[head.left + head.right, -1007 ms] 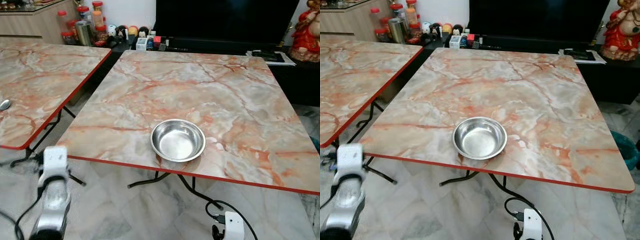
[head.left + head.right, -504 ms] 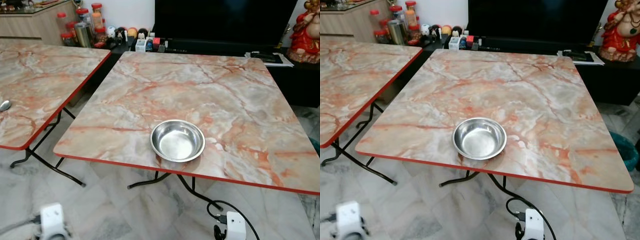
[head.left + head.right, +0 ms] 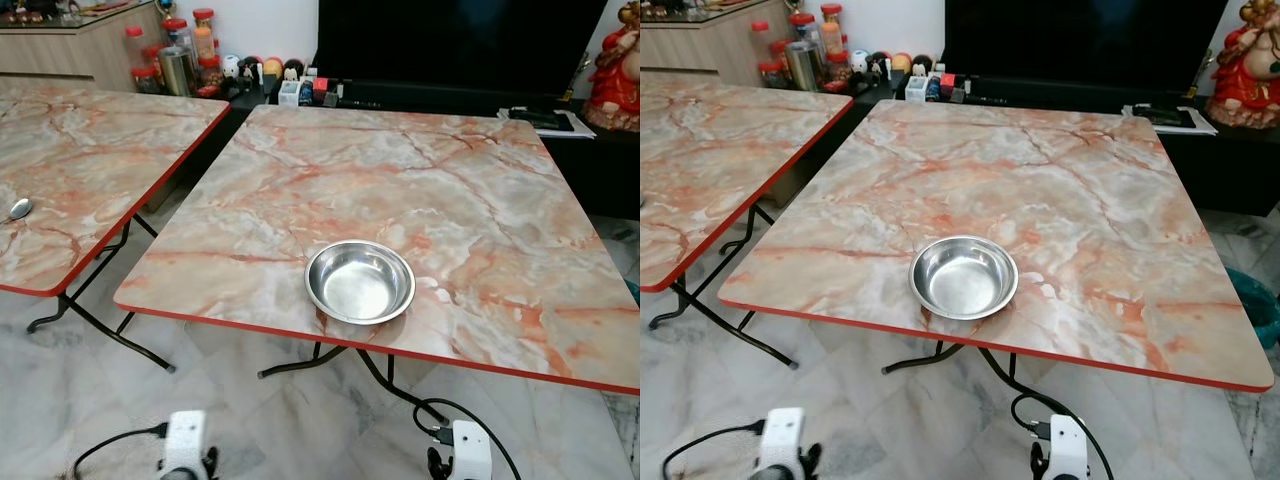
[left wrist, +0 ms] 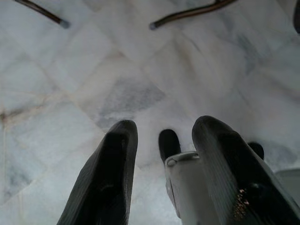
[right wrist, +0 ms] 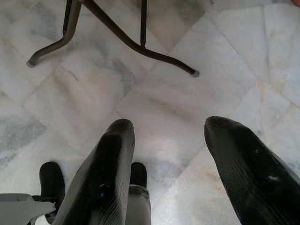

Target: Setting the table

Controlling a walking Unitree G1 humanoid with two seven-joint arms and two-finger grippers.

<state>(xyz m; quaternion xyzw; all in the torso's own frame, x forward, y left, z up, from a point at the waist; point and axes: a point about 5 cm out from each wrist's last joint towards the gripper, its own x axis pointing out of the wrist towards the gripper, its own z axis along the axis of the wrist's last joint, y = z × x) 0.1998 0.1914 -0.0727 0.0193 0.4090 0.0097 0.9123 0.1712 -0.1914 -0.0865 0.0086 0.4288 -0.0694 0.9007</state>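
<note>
Each wrist carries a white boxy block, the left wrist (image 3: 185,440) and the right wrist (image 3: 468,448), with a thin black cable (image 3: 115,442) looping off. The left hand (image 4: 164,173) and right hand (image 5: 171,173) each have two long, rounded, finely ribbed black fingers (image 4: 105,183).

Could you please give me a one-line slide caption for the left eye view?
Steel bowl near the front edge of the marble-look table; spoon on the neighbouring table.
</note>
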